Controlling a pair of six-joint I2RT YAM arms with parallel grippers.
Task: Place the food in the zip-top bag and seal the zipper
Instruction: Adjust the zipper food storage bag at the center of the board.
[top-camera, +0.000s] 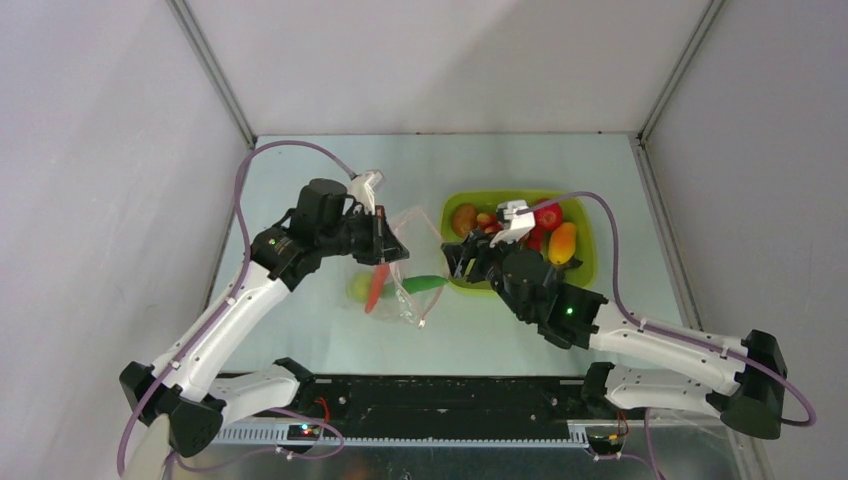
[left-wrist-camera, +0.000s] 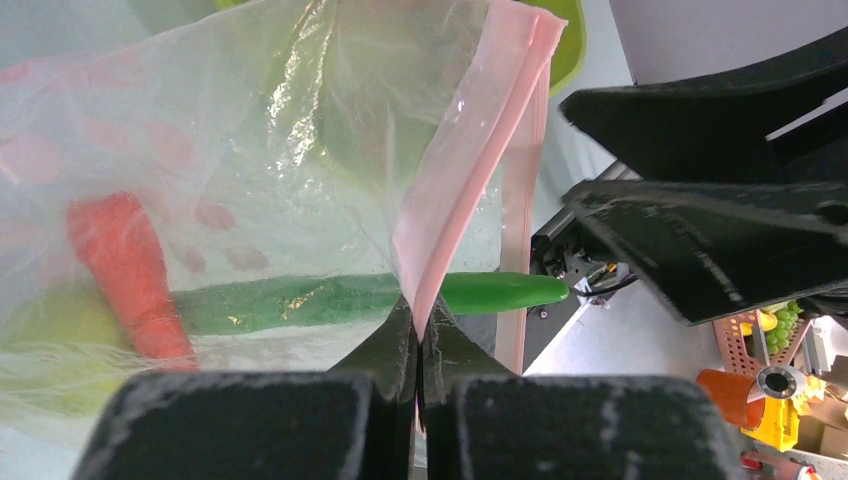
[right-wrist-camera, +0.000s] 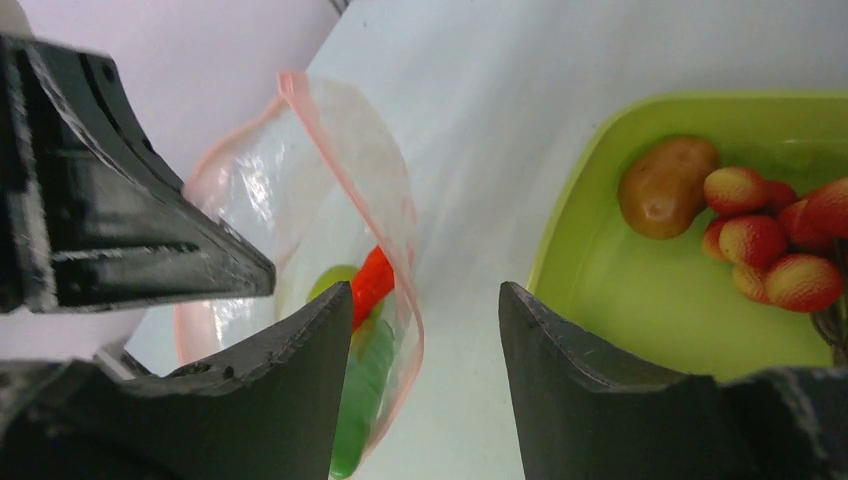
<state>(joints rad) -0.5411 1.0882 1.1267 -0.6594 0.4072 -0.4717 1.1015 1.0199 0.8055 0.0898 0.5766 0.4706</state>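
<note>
The clear zip-top bag (top-camera: 400, 275) lies left of the green tub, its mouth held up. My left gripper (top-camera: 383, 238) is shut on the pinkish-red zipper strip (left-wrist-camera: 470, 170) at the mouth edge. Inside the bag are a red piece (left-wrist-camera: 125, 270), a lime (top-camera: 359, 287) and a long green pod (left-wrist-camera: 330, 300) whose tip pokes out of the mouth. My right gripper (top-camera: 458, 258) is open and empty, between the bag and the tub. In the right wrist view the bag mouth (right-wrist-camera: 345, 200) gapes, with the red piece (right-wrist-camera: 372, 280) and pod (right-wrist-camera: 362, 400) inside.
The lime-green tub (top-camera: 590, 265) at the right holds the brown potato (right-wrist-camera: 665, 185), several red-pink strawberries (right-wrist-camera: 755, 240), a red tomato (top-camera: 547, 216) and an orange-yellow piece (top-camera: 562, 243). White walls enclose the table.
</note>
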